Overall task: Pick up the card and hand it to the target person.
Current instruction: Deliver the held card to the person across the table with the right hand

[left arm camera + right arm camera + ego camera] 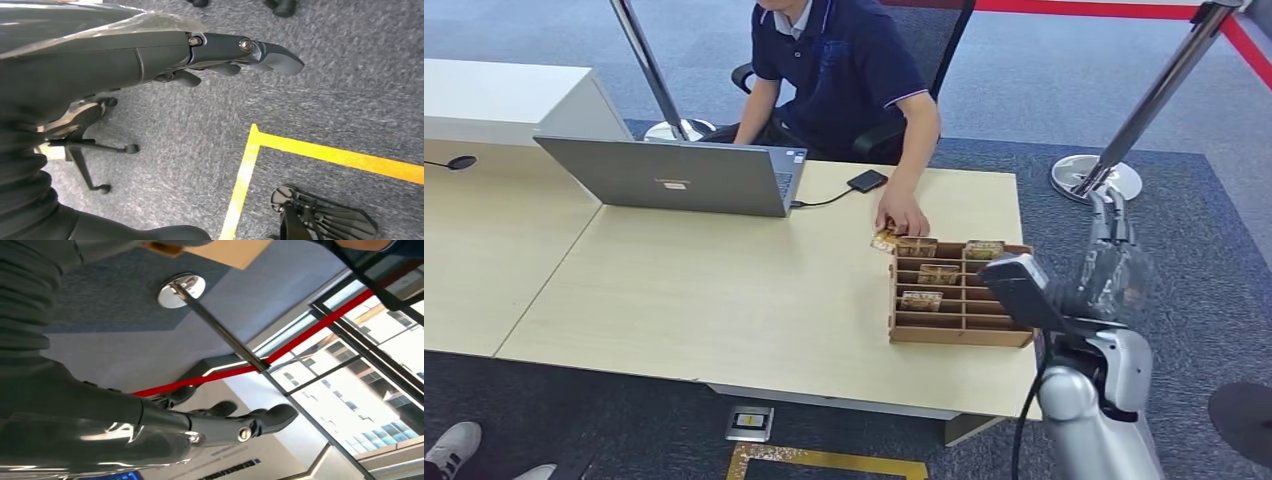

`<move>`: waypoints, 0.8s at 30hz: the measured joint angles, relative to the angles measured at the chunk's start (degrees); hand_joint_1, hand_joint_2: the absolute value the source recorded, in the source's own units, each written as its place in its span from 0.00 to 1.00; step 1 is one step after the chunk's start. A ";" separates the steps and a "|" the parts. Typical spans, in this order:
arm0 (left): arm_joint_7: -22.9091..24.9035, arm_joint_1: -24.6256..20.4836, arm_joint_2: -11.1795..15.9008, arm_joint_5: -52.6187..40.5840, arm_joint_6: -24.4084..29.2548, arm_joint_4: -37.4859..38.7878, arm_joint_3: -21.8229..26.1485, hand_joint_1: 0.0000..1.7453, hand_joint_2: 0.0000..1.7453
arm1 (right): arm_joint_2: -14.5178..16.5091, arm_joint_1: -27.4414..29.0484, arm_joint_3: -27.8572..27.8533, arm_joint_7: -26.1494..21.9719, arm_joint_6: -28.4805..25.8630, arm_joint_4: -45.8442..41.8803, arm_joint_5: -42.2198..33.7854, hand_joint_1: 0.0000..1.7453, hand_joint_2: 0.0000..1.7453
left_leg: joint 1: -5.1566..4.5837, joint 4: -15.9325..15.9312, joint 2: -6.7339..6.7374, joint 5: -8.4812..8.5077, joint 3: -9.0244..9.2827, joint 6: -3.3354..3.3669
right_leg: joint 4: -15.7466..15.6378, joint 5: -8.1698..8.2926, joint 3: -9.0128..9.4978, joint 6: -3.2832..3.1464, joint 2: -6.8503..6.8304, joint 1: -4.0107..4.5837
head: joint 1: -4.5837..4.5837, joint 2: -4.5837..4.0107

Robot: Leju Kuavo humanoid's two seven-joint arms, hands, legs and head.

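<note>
Cards (pixel 921 300) sit upright in the slots of a brown wooden rack (pixel 960 336) at the near right corner of the counter (pixel 724 290); one more lies flat just beside the rack's far corner, under the seated person's hand (pixel 902 215). Right hand (pixel 1114 262) raised beside the rack, off the counter's right edge, fingers (pixel 272 417) extended and apart, holding nothing. Left hand (pixel 220 55) hangs over grey carpet, fingers straight and spread, empty too. Risks, as I judge them: the slots are narrow and the cards thin, so broad fingers coming down may push a card deeper or tip the light rack rather than pinch it. The rack sits close to the counter edge; a sideways nudge could slide it off. The person's hand rests at the rack's far corner, so a reach toward those slots could meet it. Which card is meant is not clear from here. Laptop (pixel 679 176) and cable (pixel 824 202) lie well apart from the reach.
</note>
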 joint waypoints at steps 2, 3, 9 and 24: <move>0.32 0.12 -0.07 0.33 0.09 -0.01 0.13 0.00 1.00 | -0.22 6.96 -1.64 1.62 0.51 -7.39 0.98 0.00 1.00 | 0.00 0.00 -0.05 -0.06 0.00 -0.03 | 0.00 -0.04 0.00 -0.02 0.00 0.00 | 0.00 0.00; 0.49 0.14 -0.13 0.57 0.20 -0.01 0.21 0.00 1.00 | -0.27 10.26 -2.59 2.44 0.58 -10.74 0.98 0.00 1.00 | 0.00 0.00 -0.06 -0.09 0.01 -0.04 | 0.00 -0.06 0.00 -0.03 0.00 0.00 | -0.01 0.00; 1.51 0.22 -0.97 2.10 1.23 -0.01 1.43 0.00 1.00 | 1.74 25.65 -10.64 3.87 4.31 -24.00 -4.53 0.00 1.00 | 0.00 -0.01 -0.04 -0.17 0.06 -0.02 | 0.00 -0.16 0.04 -0.03 0.00 0.00 | 0.00 0.00; 2.22 0.05 -2.71 2.72 2.16 0.01 2.94 0.00 1.00 | 1.61 14.96 -54.17 8.57 8.90 28.54 5.68 0.00 1.00 | 0.00 -0.01 0.05 -0.22 0.33 0.06 | -0.08 -0.21 0.36 0.11 0.03 -0.04 | 0.02 0.00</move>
